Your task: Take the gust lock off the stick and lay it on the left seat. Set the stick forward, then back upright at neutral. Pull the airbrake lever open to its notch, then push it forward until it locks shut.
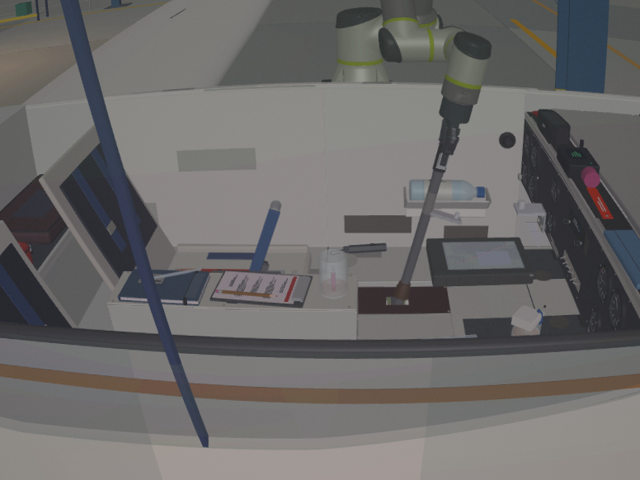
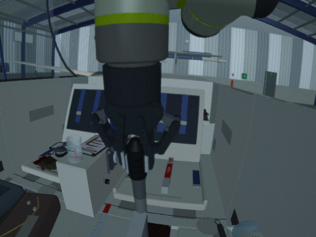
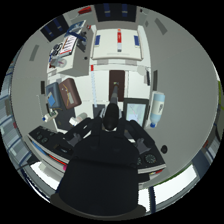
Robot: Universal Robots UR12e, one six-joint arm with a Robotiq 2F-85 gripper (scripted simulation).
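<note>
In the middle of the cockpit floor the grey stick [image 1: 421,227] rises from a dark red base plate [image 1: 403,299] and leans toward the instrument panel. My gripper [image 2: 132,161] is closed around the stick's black grip [image 2: 135,157] at its top [image 3: 111,115]. The gust lock [image 2: 167,175], a red and white strip, lies flat on the pale seat cushion [image 2: 160,187] behind the stick. The blue airbrake lever [image 1: 265,235] with a grey knob stands tilted on the side console.
Behind the stick stands the seat back with blue harness straps [image 2: 181,116]. The console carries a clear beaker [image 1: 333,273], a checklist card [image 1: 261,287] and a blue book [image 1: 164,287]. A tablet [image 1: 478,260] and a water bottle [image 1: 447,190] sit near the instrument panel [image 1: 579,227].
</note>
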